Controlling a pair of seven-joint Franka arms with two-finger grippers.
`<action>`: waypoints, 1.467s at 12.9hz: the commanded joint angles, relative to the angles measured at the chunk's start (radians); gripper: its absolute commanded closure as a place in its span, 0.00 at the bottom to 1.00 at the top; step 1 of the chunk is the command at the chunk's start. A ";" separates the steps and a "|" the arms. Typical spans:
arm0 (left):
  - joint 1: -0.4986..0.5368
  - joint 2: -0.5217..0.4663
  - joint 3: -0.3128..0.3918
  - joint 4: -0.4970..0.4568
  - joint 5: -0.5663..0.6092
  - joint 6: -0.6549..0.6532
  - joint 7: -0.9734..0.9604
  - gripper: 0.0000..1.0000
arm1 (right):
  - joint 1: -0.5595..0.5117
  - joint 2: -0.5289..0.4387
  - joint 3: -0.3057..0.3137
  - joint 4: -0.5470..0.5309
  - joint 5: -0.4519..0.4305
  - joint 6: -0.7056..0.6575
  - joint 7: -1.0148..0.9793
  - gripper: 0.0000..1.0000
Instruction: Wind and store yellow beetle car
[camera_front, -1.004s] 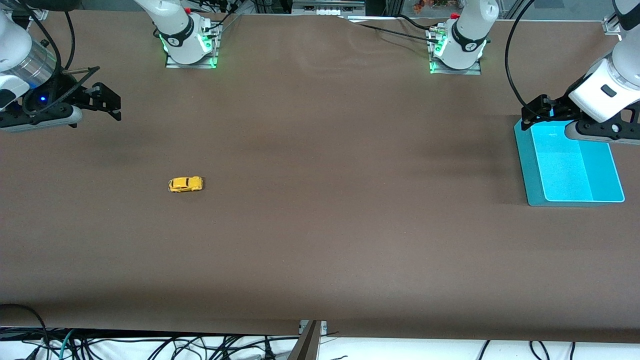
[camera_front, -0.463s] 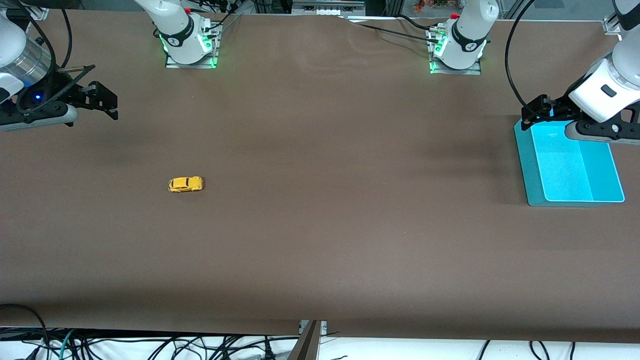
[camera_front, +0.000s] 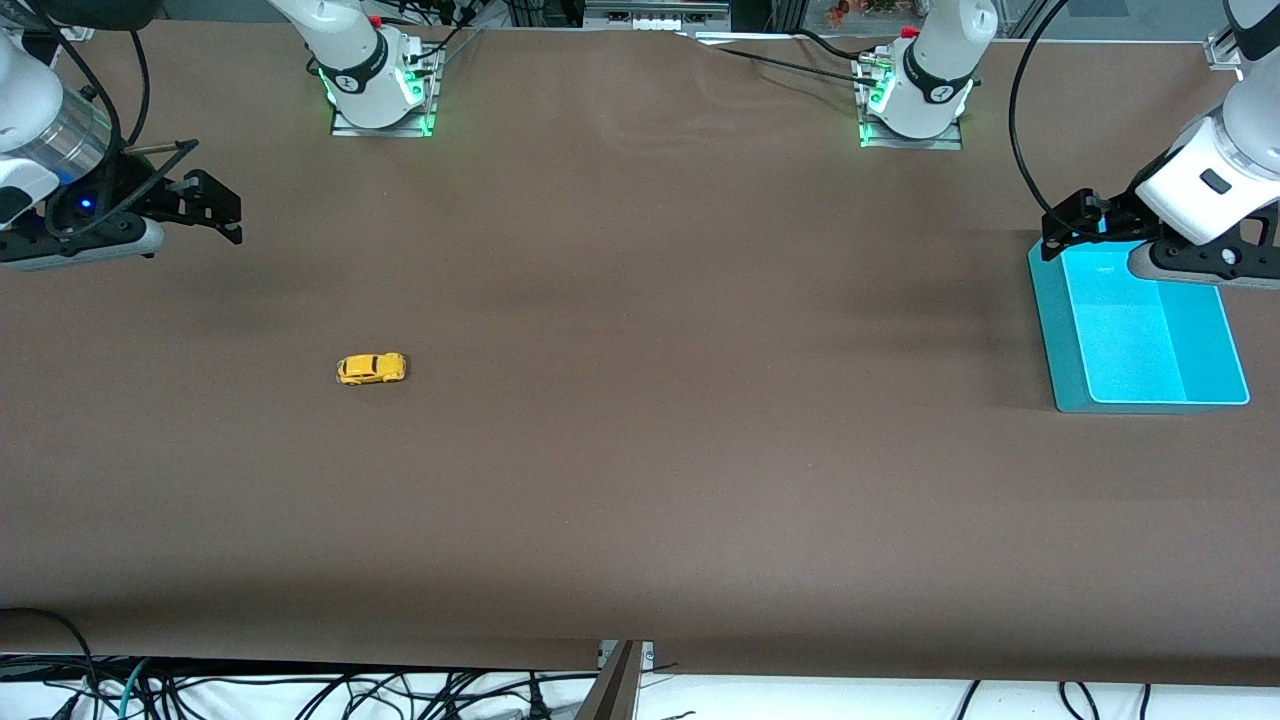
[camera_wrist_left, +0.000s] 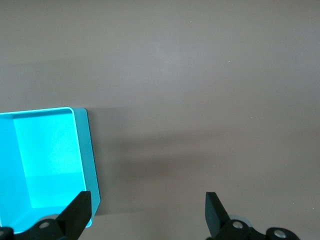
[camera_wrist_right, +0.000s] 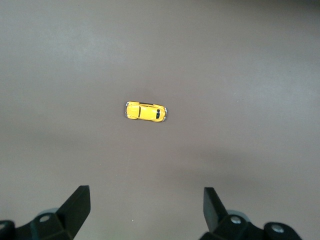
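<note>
**Car untouched, right pincer shifting above the desk**

The car (camera_front: 371, 368) sits on its wheels on the bare brown desk (camera_front: 640, 480), toward the right arm's end, lying lengthwise along the desk. Nothing touches it, and it is where it was a second ago.

The right pincer (camera_front: 222, 208) hangs in the air over the desk, well apart from the car, and its wrist view shows the car (camera_wrist_right: 145, 111) ahead of the wide-spread, empty fingers (camera_wrist_right: 78, 203). Over the last second this pincer has drifted slightly away and come back, so it has gained no ground on the car. I judge the approach has barely begun: the arm must still travel to the car and descend before any grip or winding.

At the left arm's end stands a teal tray (camera_front: 1052, 330), empty, probably the storing place. The left pincer (camera_front: 1068, 222) waits over the tray's corner farthest from the front camera, fingers (camera_wrist_left: 215, 210) fully apart and holding nothing; it has not moved.
</note>
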 joint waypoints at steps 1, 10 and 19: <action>-0.004 -0.006 -0.006 0.011 0.002 -0.014 -0.012 0.00 | 0.006 0.015 0.005 0.009 -0.003 -0.007 0.024 0.00; -0.006 -0.007 -0.010 0.011 0.002 -0.016 -0.026 0.00 | 0.003 0.029 0.003 0.010 -0.002 -0.005 0.025 0.00; -0.006 -0.007 -0.012 0.013 0.002 -0.016 -0.026 0.00 | 0.003 0.029 0.003 0.007 -0.002 -0.002 0.025 0.00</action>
